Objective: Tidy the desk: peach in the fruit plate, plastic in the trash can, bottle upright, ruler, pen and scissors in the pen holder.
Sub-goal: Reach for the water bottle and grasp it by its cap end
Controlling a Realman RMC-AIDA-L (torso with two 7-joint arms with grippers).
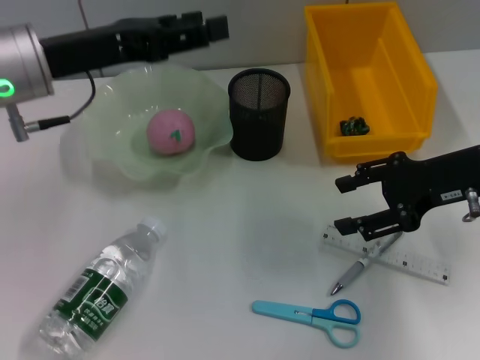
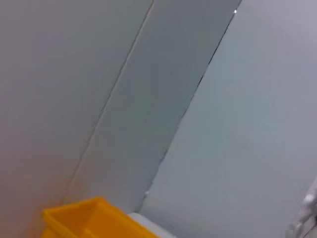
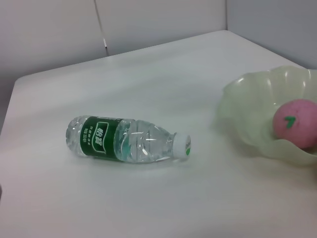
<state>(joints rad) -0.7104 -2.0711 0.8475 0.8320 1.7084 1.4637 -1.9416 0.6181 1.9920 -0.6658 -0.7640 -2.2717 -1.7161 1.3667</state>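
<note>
Partly hidden: pen [image 1: 358, 268] under right tool [image 1: 358, 202] (prongs apart).

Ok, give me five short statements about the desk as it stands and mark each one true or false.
1. The peach lies in the fruit plate. True.
2. The bottle stands upright. False: it lies on its side.
3. The scissors are in the pen holder. False: they lie on the desk.
4. The right pincer is open above the ruler and pen. True.
5. The yellow bin is empty. False: a small dark item sits inside.
</note>
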